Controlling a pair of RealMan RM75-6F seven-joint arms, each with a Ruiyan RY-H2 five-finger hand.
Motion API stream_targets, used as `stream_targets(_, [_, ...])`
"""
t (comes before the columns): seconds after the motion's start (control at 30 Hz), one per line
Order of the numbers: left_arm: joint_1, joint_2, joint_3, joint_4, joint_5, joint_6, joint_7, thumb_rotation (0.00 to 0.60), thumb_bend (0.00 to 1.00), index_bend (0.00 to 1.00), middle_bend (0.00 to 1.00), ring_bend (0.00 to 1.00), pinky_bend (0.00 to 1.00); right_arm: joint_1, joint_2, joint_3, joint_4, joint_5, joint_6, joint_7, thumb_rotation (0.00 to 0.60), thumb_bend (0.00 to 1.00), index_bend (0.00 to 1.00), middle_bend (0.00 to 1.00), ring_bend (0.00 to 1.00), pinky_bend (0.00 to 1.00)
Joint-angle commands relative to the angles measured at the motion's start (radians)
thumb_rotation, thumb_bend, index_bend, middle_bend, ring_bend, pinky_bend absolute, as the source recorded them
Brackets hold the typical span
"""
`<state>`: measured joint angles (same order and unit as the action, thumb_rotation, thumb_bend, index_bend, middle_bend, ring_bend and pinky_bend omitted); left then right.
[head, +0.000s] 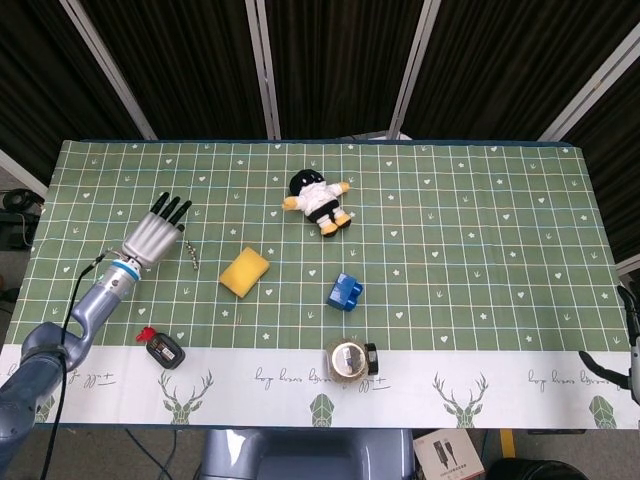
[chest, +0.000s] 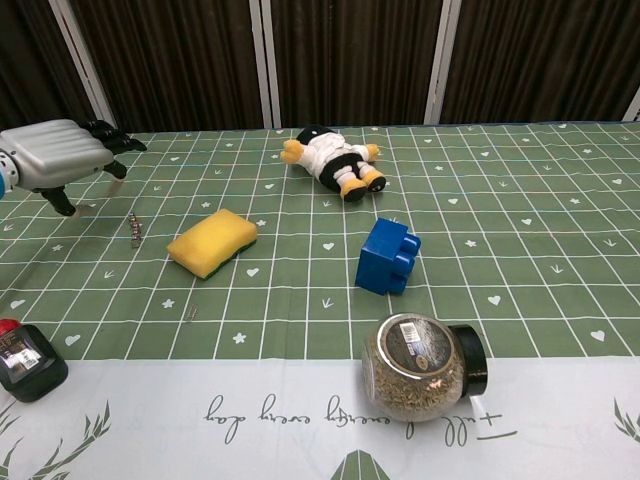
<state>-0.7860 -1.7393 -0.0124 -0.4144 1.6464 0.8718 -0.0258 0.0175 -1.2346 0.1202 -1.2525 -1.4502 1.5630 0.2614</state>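
My left hand (head: 155, 236) hovers open over the left part of the green checked tablecloth (head: 480, 220), fingers stretched out and holding nothing. The chest view shows this left hand (chest: 60, 158) palm down above the cloth. A small metal chain piece (head: 192, 254) lies just right of it, and a yellow sponge (head: 244, 271) lies further right. Only a sliver of my right hand (head: 628, 352) shows at the far right edge, thumb held apart from the fingers and nothing in it.
A plush toy (head: 317, 200) lies at the middle back. A blue brick (head: 344, 291) sits in the middle, and a jar of seeds (head: 350, 358) lies on its side near the front edge. A black bottle with a red cap (head: 163, 348) lies front left.
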Motion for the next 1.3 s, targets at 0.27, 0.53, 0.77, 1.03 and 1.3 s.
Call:
stream_targets(0.27, [-0.039,-0.069,0.029,0.096,-0.009,-0.038,-0.023,0.600,0.28,0.47,0.02,0.00,0.00,-0.001,-0.002,0.004,0.000,0.002,0.000,0.001,0.600,0.09,0.09,0.00,0.00,0.08])
stream_targets(0.53, [-0.050,-0.096,0.039,0.145,-0.021,-0.071,-0.030,0.600,0.28,0.47,0.02,0.00,0.00,0.001,-0.004,0.007,0.000,0.003,-0.004,0.004,0.600,0.09,0.09,0.00,0.00,0.08])
stream_targets(0.77, [-0.056,-0.122,0.035,0.179,-0.040,-0.091,-0.036,0.600,0.28,0.45,0.02,0.00,0.00,0.004,-0.003,0.005,-0.005,0.000,-0.012,0.004,0.600,0.09,0.09,0.00,0.00,0.08])
stream_targets(1.03, [-0.070,-0.147,0.034,0.201,-0.051,-0.107,-0.044,0.600,0.28,0.44,0.02,0.00,0.00,0.008,-0.003,0.006,-0.012,0.000,-0.017,-0.001,0.600,0.09,0.09,0.00,0.00,0.08])
stream_targets(1.3, [-0.075,-0.165,0.042,0.214,-0.053,-0.120,-0.042,0.600,0.28,0.46,0.02,0.00,0.00,0.007,-0.003,0.006,-0.011,0.002,-0.018,0.005,0.600,0.09,0.09,0.00,0.00,0.08])
